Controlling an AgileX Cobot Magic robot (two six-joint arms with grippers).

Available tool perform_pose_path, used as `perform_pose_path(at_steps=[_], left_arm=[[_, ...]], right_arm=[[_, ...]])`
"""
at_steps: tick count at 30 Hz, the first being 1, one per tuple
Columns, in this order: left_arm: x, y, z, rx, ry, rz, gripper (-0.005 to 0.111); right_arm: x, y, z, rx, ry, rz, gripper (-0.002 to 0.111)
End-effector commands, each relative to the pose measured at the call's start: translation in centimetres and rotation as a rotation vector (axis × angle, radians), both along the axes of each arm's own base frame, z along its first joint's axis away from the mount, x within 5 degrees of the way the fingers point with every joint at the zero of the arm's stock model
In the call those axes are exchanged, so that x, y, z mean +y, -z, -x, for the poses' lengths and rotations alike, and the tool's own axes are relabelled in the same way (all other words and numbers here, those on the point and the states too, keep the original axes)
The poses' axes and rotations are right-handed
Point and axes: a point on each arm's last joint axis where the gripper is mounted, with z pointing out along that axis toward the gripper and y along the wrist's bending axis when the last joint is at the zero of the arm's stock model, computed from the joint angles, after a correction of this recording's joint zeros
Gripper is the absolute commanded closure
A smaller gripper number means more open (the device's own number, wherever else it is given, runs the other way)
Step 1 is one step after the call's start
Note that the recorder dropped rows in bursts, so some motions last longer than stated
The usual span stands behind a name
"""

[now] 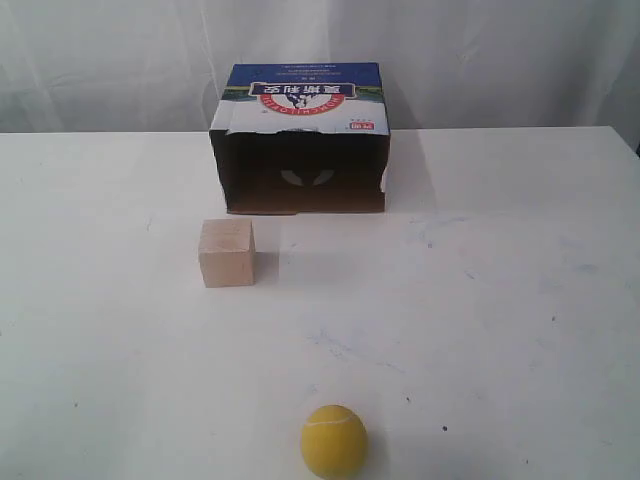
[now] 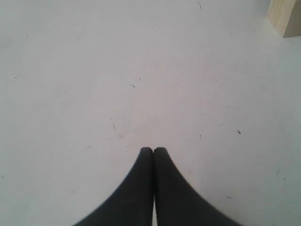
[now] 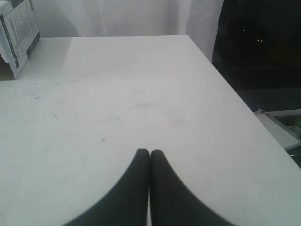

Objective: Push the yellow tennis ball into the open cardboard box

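The yellow tennis ball (image 1: 334,440) rests near the table's front edge, about at the middle of the exterior view. Far behind it stands the open cardboard box (image 1: 302,140), its dark opening facing the ball and its blue printed top up; a corner of the box (image 3: 18,35) also shows in the right wrist view. Neither arm appears in the exterior view. My left gripper (image 2: 153,150) is shut over bare table, holding nothing. My right gripper (image 3: 150,152) is shut as well, empty, over the table near its right edge. The ball shows in neither wrist view.
A pale wooden cube (image 1: 227,252) sits left of the line between ball and box; its corner (image 2: 285,16) shows in the left wrist view. The white table (image 1: 500,300) ends at a right edge (image 3: 235,94) with dark space beyond. A white curtain hangs behind.
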Motion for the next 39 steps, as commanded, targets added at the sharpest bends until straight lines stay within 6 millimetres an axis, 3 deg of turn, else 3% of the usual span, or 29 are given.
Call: perform_pose_path(at_steps=[1,5,9,13,18,20,23,26,28,30,32,34,37,39], left_arm=[[-0.1,0.4,0.1,0.031,0.005,0.011,0.107],[-0.1,0.4,0.1,0.031,0.005,0.011,0.107],[-0.1,0.4,0.1,0.031,0.005,0.011,0.107],[-0.1,0.4,0.1,0.031,0.005,0.011,0.107],[-0.1,0.4,0.1,0.031,0.005,0.011,0.107],[-0.1,0.4,0.1,0.031,0.005,0.011,0.107],[-0.1,0.4,0.1,0.031,0.005,0.011,0.107],[-0.1,0.4,0.1,0.031,0.005,0.011,0.107],[-0.1,0.4,0.1,0.031,0.005,0.011,0.107],[-0.1,0.4,0.1,0.031,0.005,0.011,0.107],[-0.1,0.4,0.1,0.031,0.005,0.011,0.107],[-0.1,0.4,0.1,0.031,0.005,0.011,0.107],[-0.1,0.4,0.1,0.031,0.005,0.011,0.107],[-0.1,0.4,0.1,0.031,0.005,0.011,0.107]], right_arm=[[-0.1,0.0,0.0,0.000,-0.010,0.063,0.108],[0.0,-0.7,-0.1,-0.044,-0.055,0.257,0.108],[0.6,-4.0,-0.2,-0.460,-0.061,-0.064,0.108],[0.2,-7.1,1.0,-0.869,-0.086,-0.456,0.108],[-0.3,-7.9,1.7,-1.016,-0.112,-0.720,0.108],[-0.5,-9.6,2.2,-1.079,-0.135,-0.815,0.108],[-0.7,-14.1,1.6,-1.157,-0.125,-0.707,0.108],[-0.7,-20.2,-1.8,-1.158,-0.053,-0.322,0.108],[-0.8,-22.5,-6.9,-0.994,0.001,-0.047,0.108],[-1.1,-22.3,-13.0,-0.714,0.013,0.122,0.108],[-1.2,-19.8,-18.6,-0.337,-0.044,0.201,0.108],[-1.1,-15.8,-23.0,0.089,-0.144,0.184,0.108],[-0.2,-11.1,-25.8,0.592,-0.228,-0.006,0.108],[1.3,-9.4,-26.4,0.783,-0.324,-0.046,0.108]])
